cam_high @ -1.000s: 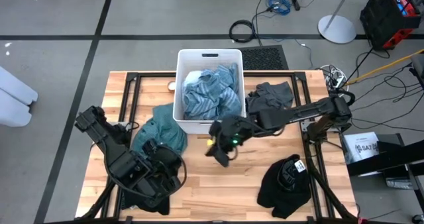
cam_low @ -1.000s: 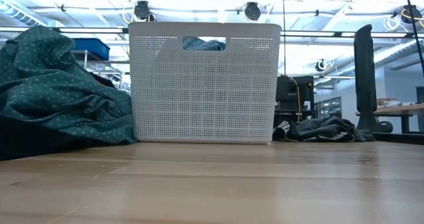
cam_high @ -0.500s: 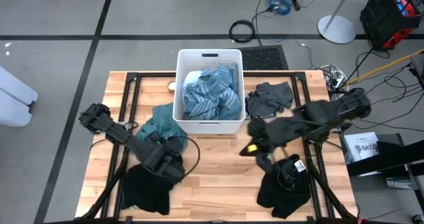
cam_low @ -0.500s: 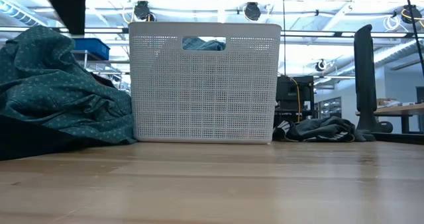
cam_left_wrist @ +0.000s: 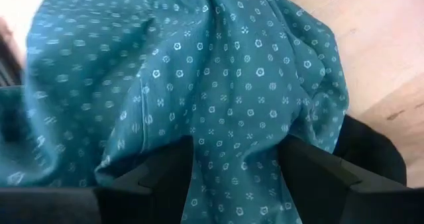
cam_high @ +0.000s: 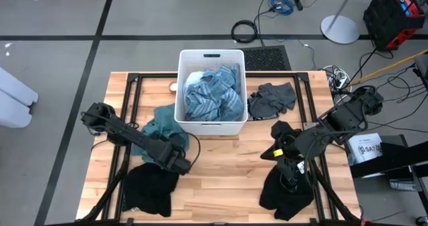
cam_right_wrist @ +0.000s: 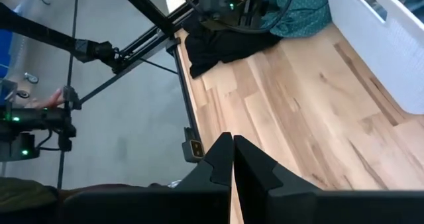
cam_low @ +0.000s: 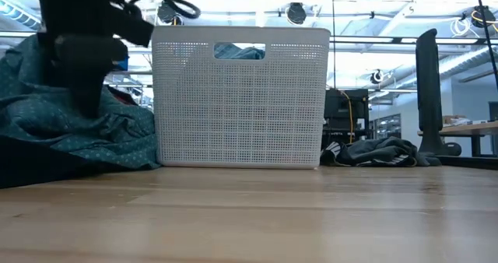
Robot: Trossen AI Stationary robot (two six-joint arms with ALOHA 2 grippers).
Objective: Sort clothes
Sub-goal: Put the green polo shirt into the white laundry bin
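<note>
A teal dotted garment [cam_high: 160, 122] lies left of the white bin [cam_high: 210, 55], its near edge resting on a black garment [cam_high: 150, 189]. My left gripper [cam_left_wrist: 238, 177] is open and points steeply down at the teal cloth [cam_left_wrist: 218, 85], one finger on either side of a fold. It also shows in the low view [cam_low: 82, 92] and the high view [cam_high: 179, 162]. My right gripper [cam_right_wrist: 232, 144] is shut with nothing in it, raised over another black garment [cam_high: 287, 189] at the near right. Blue-white striped clothes [cam_high: 210, 95] lie in the bin. My left gripper comes at the teal garment from above, slanting, with its fingers [cam_left_wrist: 165, 174] spread over a fold near the garment's near edge. Whether the fingertips touch the cloth, I cannot tell.
A dark grey garment [cam_high: 271, 99] lies right of the bin at the far side. Bare wood [cam_high: 221, 179] stretches between the two black garments, in front of the bin. The table's black frame rails [cam_high: 130, 99] run along both side edges.
My left gripper has come down and toward the bin onto the teal garment, tipping to point more steeply down; it stays open. My right gripper, still shut, has swung from in front of the bin toward the table's right edge and risen over the black garment.
</note>
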